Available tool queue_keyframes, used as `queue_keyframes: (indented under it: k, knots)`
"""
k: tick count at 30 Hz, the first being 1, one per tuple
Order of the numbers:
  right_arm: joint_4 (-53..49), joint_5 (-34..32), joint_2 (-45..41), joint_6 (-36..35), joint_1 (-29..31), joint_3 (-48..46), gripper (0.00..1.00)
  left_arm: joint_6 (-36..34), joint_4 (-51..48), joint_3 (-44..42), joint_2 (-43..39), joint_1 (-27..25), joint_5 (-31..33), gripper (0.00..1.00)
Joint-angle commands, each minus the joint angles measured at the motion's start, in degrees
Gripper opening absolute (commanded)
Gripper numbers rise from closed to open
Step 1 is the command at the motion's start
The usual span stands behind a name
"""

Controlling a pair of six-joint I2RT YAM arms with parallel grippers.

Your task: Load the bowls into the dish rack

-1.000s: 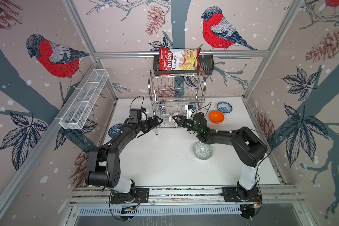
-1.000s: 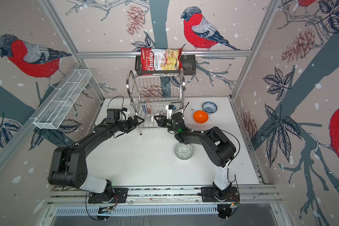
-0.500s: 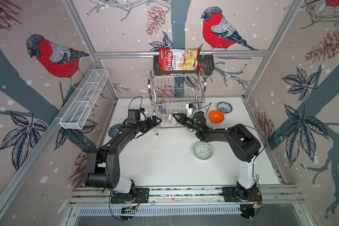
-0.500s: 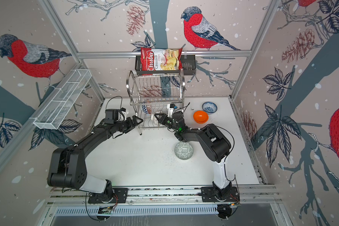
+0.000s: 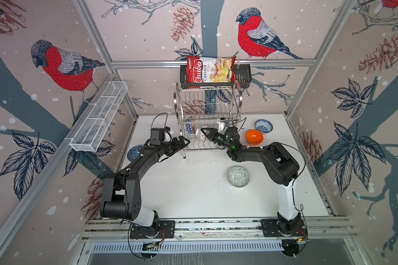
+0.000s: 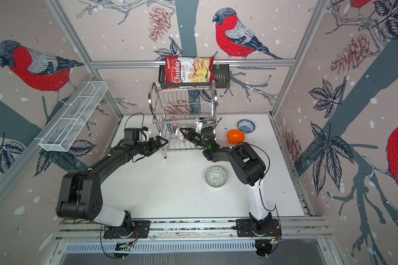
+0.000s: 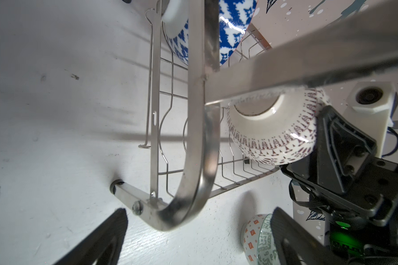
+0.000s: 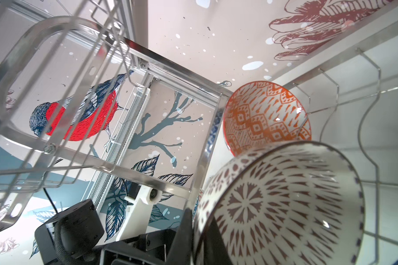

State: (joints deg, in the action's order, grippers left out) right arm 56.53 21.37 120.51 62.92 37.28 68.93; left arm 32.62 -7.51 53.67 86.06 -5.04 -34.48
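Brown-patterned white bowl (image 8: 280,202): on edge inside the dish rack's (image 5: 207,107) lower tier, at the right gripper's fingertips.
Right gripper (image 5: 205,133): pressed together on that bowl's rim; the bowl's mouth faces back toward its wrist.
Beyond the fingertips: orange-white patterned bowl (image 8: 267,117), racked on edge just past the held bowl; contact cannot be told.
Deciding relation: the slot wires lie under the held rim, and the bowl's axis runs along the rack's length. Judged close to seating.
Left gripper (image 5: 183,141): spread and empty, with the rack's corner foot (image 7: 115,184) just ahead, apart.
Nearer arm: right.
Outstanding: grey-green patterned bowl (image 5: 238,176), nearer the arm bases than the right gripper, on the table.
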Motion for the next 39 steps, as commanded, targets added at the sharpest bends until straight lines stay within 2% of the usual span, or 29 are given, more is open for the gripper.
queue_keyframes:
  k: [1,21,39]
  knots:
    - [6.3,0.6,1.1,1.6,-0.4,1.6,0.0,-1.1,-0.9,0.6,0.2,0.1,-0.4,0.97]
    - [14.1,0.4,9.5,7.1,-2.2,9.0,0.0,-2.4,-2.8,1.6,1.4,0.3,0.3,0.97]
    - [14.5,0.5,15.0,9.7,-3.1,15.7,0.0,-2.6,-3.1,1.7,2.2,0.4,0.0,0.97]
